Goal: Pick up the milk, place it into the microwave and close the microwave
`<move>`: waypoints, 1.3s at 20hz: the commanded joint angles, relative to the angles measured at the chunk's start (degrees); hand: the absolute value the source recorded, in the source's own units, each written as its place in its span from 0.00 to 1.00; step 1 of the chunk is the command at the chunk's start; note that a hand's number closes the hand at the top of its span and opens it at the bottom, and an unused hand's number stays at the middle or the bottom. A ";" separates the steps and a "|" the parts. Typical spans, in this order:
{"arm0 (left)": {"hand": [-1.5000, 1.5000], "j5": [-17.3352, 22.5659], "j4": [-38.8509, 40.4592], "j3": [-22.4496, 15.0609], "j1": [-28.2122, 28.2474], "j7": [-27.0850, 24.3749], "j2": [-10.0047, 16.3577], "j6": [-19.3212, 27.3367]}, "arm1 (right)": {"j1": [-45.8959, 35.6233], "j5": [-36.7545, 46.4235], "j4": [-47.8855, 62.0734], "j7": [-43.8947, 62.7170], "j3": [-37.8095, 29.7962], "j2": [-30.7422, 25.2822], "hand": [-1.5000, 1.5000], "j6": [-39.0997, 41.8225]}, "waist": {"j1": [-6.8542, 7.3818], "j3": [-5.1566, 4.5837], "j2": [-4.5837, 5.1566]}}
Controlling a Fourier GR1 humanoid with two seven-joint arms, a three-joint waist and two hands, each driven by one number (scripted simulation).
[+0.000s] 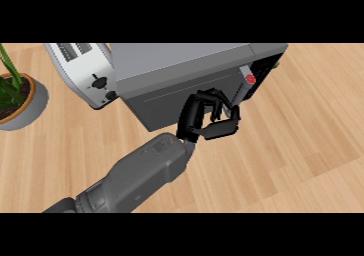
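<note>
My left hand (211, 117) rests against the microwave (177, 60) door (170, 100), fingers curled round nothing. I judge it is there to push the door closed. The milk is out of sight, presumably inside.

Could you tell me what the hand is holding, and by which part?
Nothing visible: the left hand is curled, empty, at the microwave door.

Wood-grain counter (303, 140), matt grey microwave (177, 65)
</note>
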 commanded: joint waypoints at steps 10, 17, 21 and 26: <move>1.00 3.53 4.72 1.61 -5.74 -1.77 0.04 -0.85 | -1.39 -5.74 -0.49 2.47 0.64 -3.18 0.00 3.04 | -0.82 -0.05 0.47; 1.00 5.06 5.82 0.90 -5.79 -2.91 0.04 -1.16 | -2.10 -8.66 0.15 3.22 -0.43 -4.45 0.00 3.40 | -0.32 -0.01 0.43; 1.00 5.74 5.87 0.51 -6.75 -3.49 0.04 -1.11 | -2.64 -9.03 -0.26 3.52 -0.84 -5.17 0.00 3.54 | -0.61 -0.07 0.27; 1.00 6.54 6.67 -0.10 -6.71 -4.26 0.04 -0.84 | -2.77 -10.20 0.15 3.70 -1.43 -6.22 0.00 4.90 | -1.07 0.08 0.49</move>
